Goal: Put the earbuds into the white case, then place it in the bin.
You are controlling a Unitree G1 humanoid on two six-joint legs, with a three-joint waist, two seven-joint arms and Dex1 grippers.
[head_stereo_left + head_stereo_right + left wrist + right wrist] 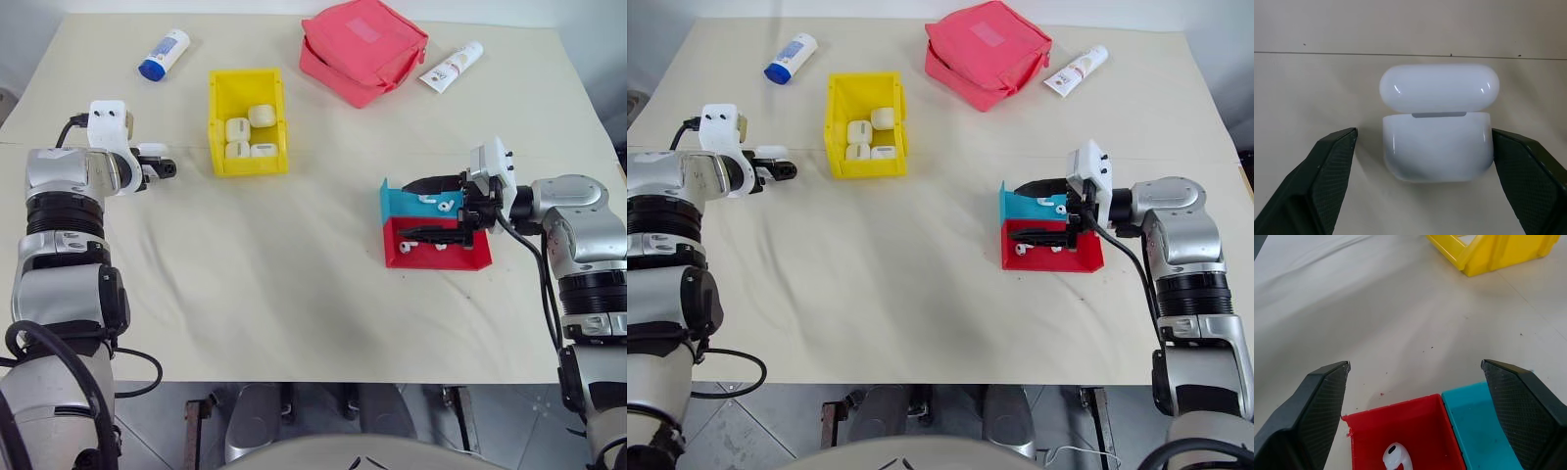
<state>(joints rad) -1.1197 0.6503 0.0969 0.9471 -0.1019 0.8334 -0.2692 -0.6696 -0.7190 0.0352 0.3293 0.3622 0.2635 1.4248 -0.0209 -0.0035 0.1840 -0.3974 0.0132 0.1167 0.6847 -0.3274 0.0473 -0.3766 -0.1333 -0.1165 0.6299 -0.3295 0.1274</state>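
White case (1437, 128), lid up, is framed by left gripper (1425, 161), jaws apart, not yet clamped; closing needed next. Right gripper (1415, 396) jaws wide over earbuds (438, 206).

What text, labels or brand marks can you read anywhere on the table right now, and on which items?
No text can be read.
White tube: red and dark print, too small to read.
Blue-capped bottle: blue label, too blurred to read.
Pink pouch: pale patch, no legible text.
White case: no markings visible.

Two earbuds are seen in the red compartment (1415, 423), beside the blue one (1476, 431); black fingers (1312, 406) are spread wide.
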